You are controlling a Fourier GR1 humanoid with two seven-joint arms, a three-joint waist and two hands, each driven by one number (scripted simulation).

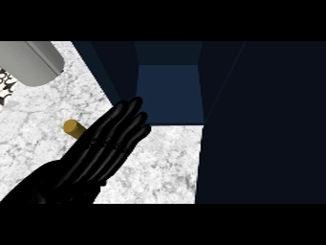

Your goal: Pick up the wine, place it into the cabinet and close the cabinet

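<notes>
Head view: white marble counter (pixel 158 162), dark blue cabinet (pixel 264 119) at right.

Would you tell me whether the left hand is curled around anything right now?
No, the left hand has straight fingers, pointing toward the open cabinet.

The left hand (pixel 98 153) is black all over, with a dull sheen that picks out soft grey highlights along its edges. Its fingers (pixel 126 119) are long and slim with rounded tips. A fine ridged seam (pixel 109 143) crosses them. Nearer, the hand broadens into a smooth black back.
</notes>
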